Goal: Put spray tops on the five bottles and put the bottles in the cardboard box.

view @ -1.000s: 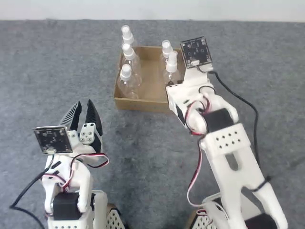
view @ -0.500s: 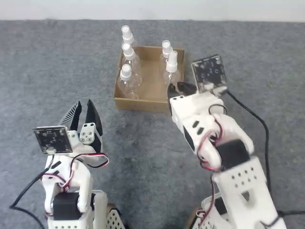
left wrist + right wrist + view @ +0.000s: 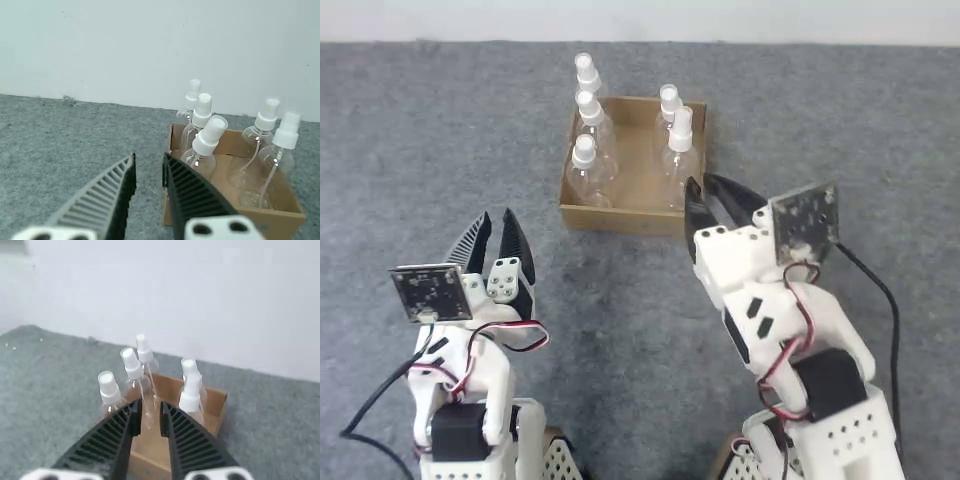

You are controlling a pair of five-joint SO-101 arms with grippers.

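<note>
The cardboard box (image 3: pixel 620 216) stands at the table's far middle. Four clear bottles with white spray tops stand in it: two on its left side (image 3: pixel 584 152) (image 3: pixel 588 108) and two on its right (image 3: pixel 679 128) (image 3: pixel 669 99). A fifth capped bottle (image 3: pixel 585 72) is at the far left corner; whether it stands inside I cannot tell. My right gripper (image 3: pixel 698 183) hangs just before the box's near right corner, closed and empty. My left gripper (image 3: pixel 497 216) is well short of the box, slightly open and empty. The box (image 3: pixel 235 136) and the bottles (image 3: pixel 202 114) also show past my left gripper (image 3: pixel 149 158), and the box (image 3: pixel 216 401) past my right gripper (image 3: pixel 150 405).
Grey carpet (image 3: pixel 430 140) covers the table to the left, right and front of the box. A pale wall (image 3: pixel 150 45) rises behind the table's far edge.
My right arm has drawn back from over the box's right side toward the near edge, and its closed fingers have come into sight. The left arm and the bottles have not moved.
</note>
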